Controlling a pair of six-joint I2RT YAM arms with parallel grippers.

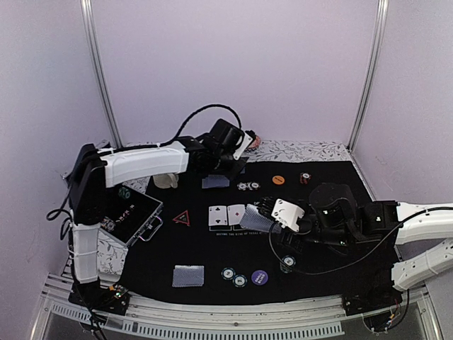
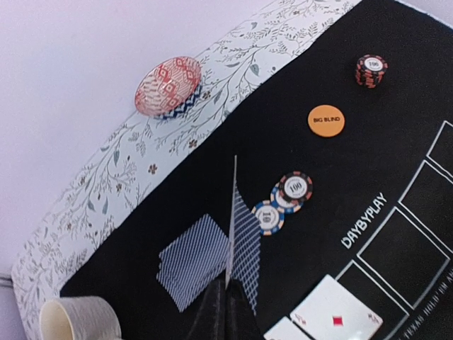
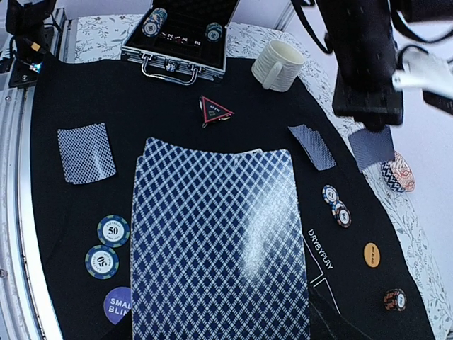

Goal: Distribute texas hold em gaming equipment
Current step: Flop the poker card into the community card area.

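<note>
Left claw (image 2: 228,297) closed on one card (image 2: 245,241), right claw (image 1: 267,210) part-open gripping deck (image 3: 219,241)

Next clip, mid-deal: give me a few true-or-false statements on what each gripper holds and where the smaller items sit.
1. The left gripper has its jaws shut on a playing card. True.
2. The right gripper holds a stack of cards, backs toward its wrist camera. True.
3. The orange button lies inside the metal case. False: it lies on the black mat, outside the case.
4. The cream mug lies tipped over. False: it stands upright.
5. Two face-up cards lie side by side on the mat. True.
</note>
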